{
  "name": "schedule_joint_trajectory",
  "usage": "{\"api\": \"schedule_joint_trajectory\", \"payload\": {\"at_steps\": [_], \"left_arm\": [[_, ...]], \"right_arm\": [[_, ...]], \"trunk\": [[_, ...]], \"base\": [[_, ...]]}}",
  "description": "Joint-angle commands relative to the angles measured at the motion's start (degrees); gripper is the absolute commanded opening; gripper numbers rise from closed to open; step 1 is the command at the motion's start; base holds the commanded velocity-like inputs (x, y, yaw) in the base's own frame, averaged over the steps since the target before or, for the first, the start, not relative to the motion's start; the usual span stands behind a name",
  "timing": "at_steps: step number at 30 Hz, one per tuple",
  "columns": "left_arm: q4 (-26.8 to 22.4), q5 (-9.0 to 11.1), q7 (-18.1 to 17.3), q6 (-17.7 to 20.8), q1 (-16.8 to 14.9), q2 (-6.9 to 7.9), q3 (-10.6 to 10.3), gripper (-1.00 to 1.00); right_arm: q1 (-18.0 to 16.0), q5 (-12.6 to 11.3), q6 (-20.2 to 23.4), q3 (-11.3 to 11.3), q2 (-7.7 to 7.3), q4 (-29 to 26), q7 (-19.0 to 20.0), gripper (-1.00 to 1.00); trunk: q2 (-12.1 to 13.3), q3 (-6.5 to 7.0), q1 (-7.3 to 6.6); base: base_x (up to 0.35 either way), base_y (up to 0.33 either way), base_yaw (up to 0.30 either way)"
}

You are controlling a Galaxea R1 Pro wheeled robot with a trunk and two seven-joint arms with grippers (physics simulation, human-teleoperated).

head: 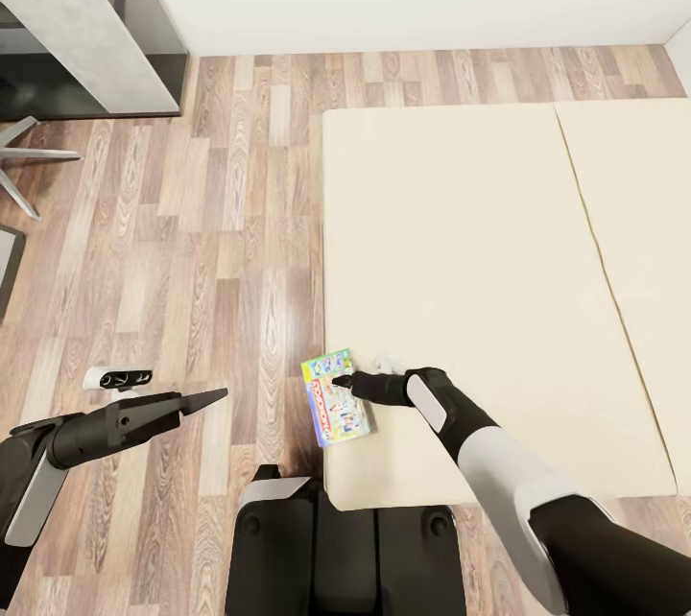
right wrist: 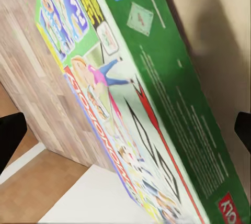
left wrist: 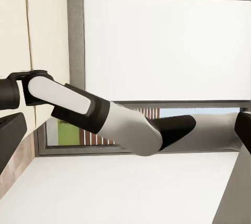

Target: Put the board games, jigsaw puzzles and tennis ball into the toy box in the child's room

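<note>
Where the board game (head: 335,397) overhangs the bed (head: 461,242) near-left corner, long axis along that edge, the right end effector (head: 347,383), open, straddles it; the left end effector (head: 206,397) is farther, state indeterminate.

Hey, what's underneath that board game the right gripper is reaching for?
The board game lies on the near left corner of the bed, its left side overhanging the wooden floor. The right gripper is at its top. Anything beneath the box itself is covered.
</note>
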Motion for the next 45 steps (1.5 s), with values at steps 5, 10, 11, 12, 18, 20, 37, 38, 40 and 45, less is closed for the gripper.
{"api": "schedule_joint_trajectory", "payload": {"at_steps": [5, 10, 11, 12, 18, 20, 37, 38, 40, 45], "left_arm": [[0.0, 0.0, -0.2, 0.6, 0.0, 0.02, 0.0, 1.0], [0.0, 0.0, -0.2, 0.6, 0.0, 0.02, 0.0, 1.0], [0.0, 0.0, -0.2, 0.6, 0.0, 0.02, 0.0, 1.0], [0.0, 0.0, -0.2, 0.6, 0.0, 0.02, 0.0, 1.0], [0.0, 0.0, -0.2, 0.6, 0.0, 0.02, 0.0, 1.0], [0.0, 0.0, -0.2, 0.6, 0.0, 0.02, 0.0, 1.0], [0.0, 0.0, -0.3, 0.6, 0.0, 0.06, 0.1, 1.0], [0.0, 0.0, -0.3, 0.6, 0.0, 0.07, 0.2, 1.0], [0.0, 0.0, -0.3, 0.6, 0.0, 0.08, 0.3, 1.0], [0.0, 0.1, -0.4, 0.6, 0.0, 0.1, 0.3, 1.0]], "right_arm": [[0.9, 0.1, 0.1, 0.1, -0.02, -0.1, 0.1, 1.0], [1.1, 0.1, 0.1, 0.1, -0.01, -0.1, 0.1, 1.0], [1.1, 0.1, 0.1, 0.1, -0.01, -0.2, 0.1, 1.0], [1.1, 0.1, 0.1, 0.1, -0.02, -0.2, 0.1, 1.0], [1.1, 0.1, 0.1, 0.1, -0.16, -0.2, 0.1, 1.0], [1.1, 0.1, 0.1, 0.1, -0.18, -0.2, 0.1, 1.0], [1.1, 0.1, 0.2, 0.1, -1.17, -0.5, 0.1, 1.0], [1.1, 0.1, 0.2, 0.1, -1.25, -0.6, 0.1, 1.0], [1.1, 0.1, 0.2, 0.1, -1.42, -0.8, 0.1, 1.0], [1.2, 0.1, 0.6, 0.1, -2.01, -1.9, 0.1, 1.0]], "trunk": [[-0.1, -0.06, 0.03], [-0.1, -0.06, 0.03], [-0.1, -0.06, 0.03], [-0.1, -0.06, 0.03], [-0.1, -0.06, 0.03], [-0.1, -0.06, 0.03], [-0.1, -0.06, 0.03], [-0.1, -0.06, 0.03], [-0.1, -0.06, 0.03], [-0.1, -0.06, 0.03]], "base": [[0.0, 0.0, 0.0], [0.0, 0.0, 0.0], [0.0, 0.0, 0.0], [0.0, 0.0, 0.0], [0.0, 0.0, 0.0], [0.0, 0.0, 0.0], [0.0, 0.0, 0.0], [0.0, 0.0, 0.0], [0.0, 0.0, 0.0], [0.0, 0.0, 0.0]]}}
